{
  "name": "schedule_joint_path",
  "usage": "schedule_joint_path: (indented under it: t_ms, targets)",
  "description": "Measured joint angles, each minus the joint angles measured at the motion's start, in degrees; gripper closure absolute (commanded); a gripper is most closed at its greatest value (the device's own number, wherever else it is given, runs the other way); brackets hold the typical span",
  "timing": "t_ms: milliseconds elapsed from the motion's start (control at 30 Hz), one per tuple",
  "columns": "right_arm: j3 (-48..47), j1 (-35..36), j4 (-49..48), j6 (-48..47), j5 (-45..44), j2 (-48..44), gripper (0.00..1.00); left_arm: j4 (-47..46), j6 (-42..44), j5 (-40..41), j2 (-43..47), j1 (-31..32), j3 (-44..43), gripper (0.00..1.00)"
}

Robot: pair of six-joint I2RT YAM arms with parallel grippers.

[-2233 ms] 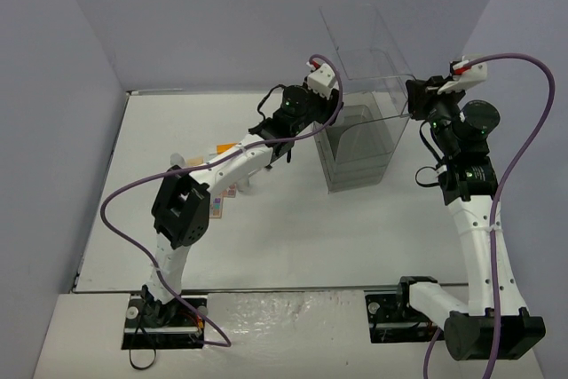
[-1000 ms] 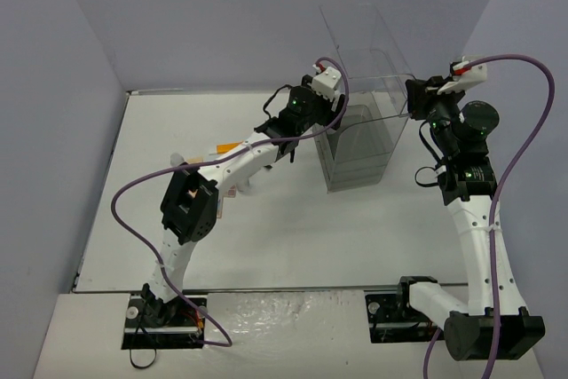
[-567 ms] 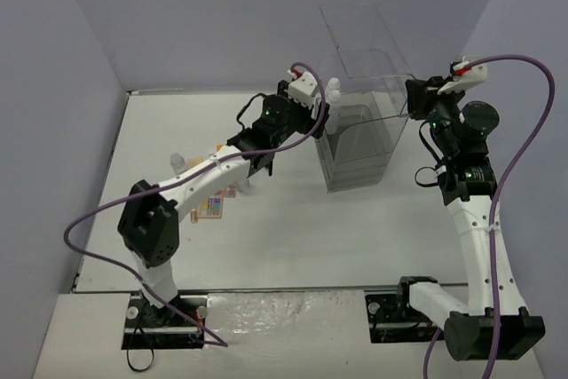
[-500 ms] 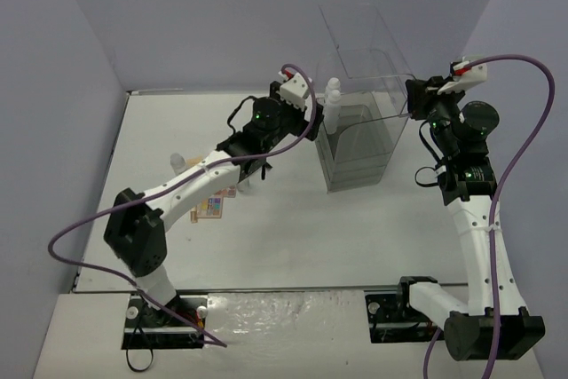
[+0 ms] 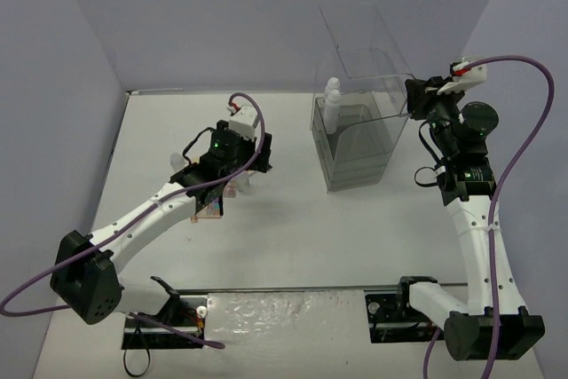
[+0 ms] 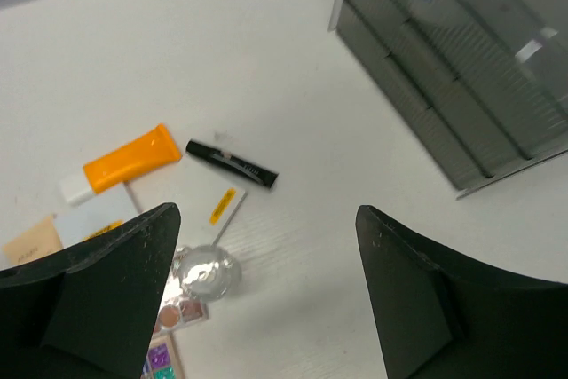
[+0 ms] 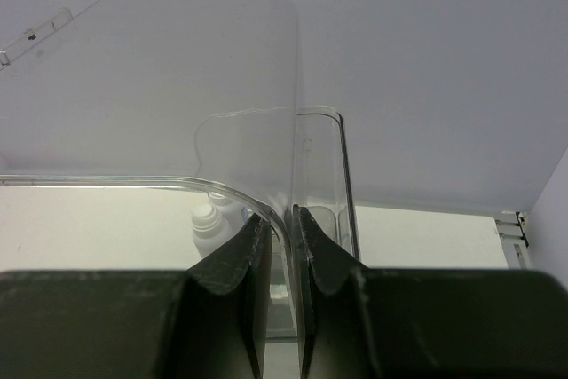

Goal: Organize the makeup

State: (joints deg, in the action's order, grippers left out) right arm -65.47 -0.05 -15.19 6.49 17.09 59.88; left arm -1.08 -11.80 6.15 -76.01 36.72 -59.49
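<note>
Table [image 5: 293,219] carries clear drawer case [image 5: 359,153]; right gripper [image 7: 282,224] jaws pinched on its transparent wall; left gripper [image 6: 266,215] jaws wide open, empty, above table. In case top stand white bottles [image 5: 332,95]; orange tube [image 6: 129,161] and black tube [image 6: 231,163] lie near each other on table

You have a white table [image 5: 293,228] in front of you, flat and plain. Three walls stand close round it, and all of them are a soft grey-purple: the back wall [image 5: 222,15], the left wall [image 5: 44,130] and the right wall [image 5: 532,6]. A thin dark line runs where the table meets the back wall. At the near edge another dark line cuts across, and past it sits a white strip [image 5: 293,317] (a bit shiny in the middle). The light is soft and even, so the shadows on the table are pale. The left wrist camera shows you the same white top, with a bit of purple wall up in the corner.
</note>
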Motion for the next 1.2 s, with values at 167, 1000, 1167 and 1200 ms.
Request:
schedule_joint_path:
  t_ms: [167, 1000, 1167, 1200]
  targets:
    - [0.1, 0.0, -0.3, 0.0, 0.2, 0.0, 1.00, 2.1, -3.0, 1.0, -0.6, -2.7, 4.4, 0.23]
    - [1.0, 0.0, -1.3, 0.0, 0.3, -0.4, 1.00, 4.4, -9.9, 3.1, -10.5, -4.6, 6.2, 0.49]
    - [1.0, 0.0, -1.3, 0.0, 0.3, -0.4, 1.00, 5.5, -10.2, 3.1, -11.7, -4.6, 6.2, 0.77]
    - [1.1, 0.0, -1.4, 0.0, 0.3, -0.4, 1.00, 5.6, -10.2, 3.1, -11.7, -4.6, 6.2, 0.83]
